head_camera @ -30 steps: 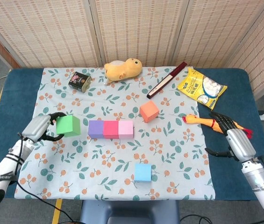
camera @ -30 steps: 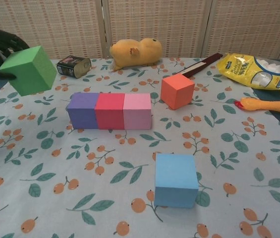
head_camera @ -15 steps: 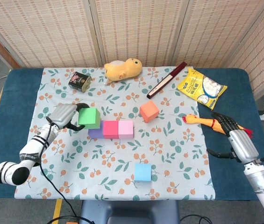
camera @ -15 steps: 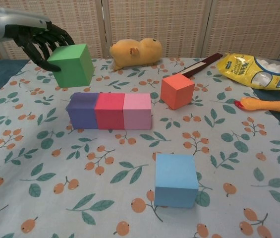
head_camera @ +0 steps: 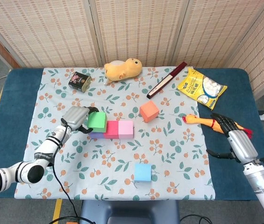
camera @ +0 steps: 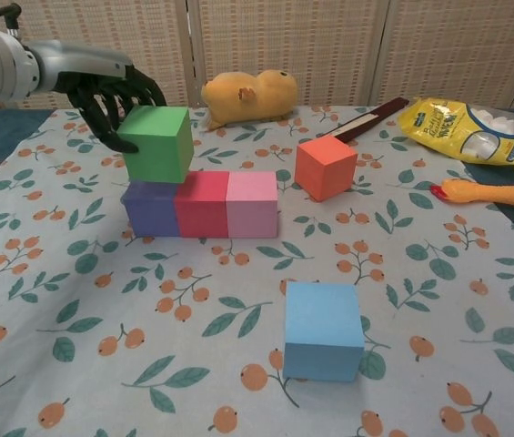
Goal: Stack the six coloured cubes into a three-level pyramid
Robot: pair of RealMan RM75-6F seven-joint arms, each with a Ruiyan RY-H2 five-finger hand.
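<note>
Now, from the head view, the left hand (head_camera: 77, 118) has carried the green cube (head_camera: 96, 122) in from the nine o'clock side, where it hung a second ago, and holds it clamped over the purple cube (head_camera: 95, 135) at the left end of the row. The red cube (head_camera: 111, 129) and pink cube (head_camera: 125, 129) sit touching beside it. The orange cube (head_camera: 149, 111) lies toward two o'clock of the row and the blue cube (head_camera: 142, 172) toward five o'clock, neither moved. The right hand (head_camera: 231, 136) hovers at the three o'clock edge of the counter (head_camera: 225, 168), fingers spread, holding nothing, as before.

From the chest view, the green cube (camera: 156, 144) is held just above the purple cube (camera: 152, 207), overhanging the red cube (camera: 201, 203) slightly, the left hand (camera: 111, 94) wrapped around its far side.
</note>
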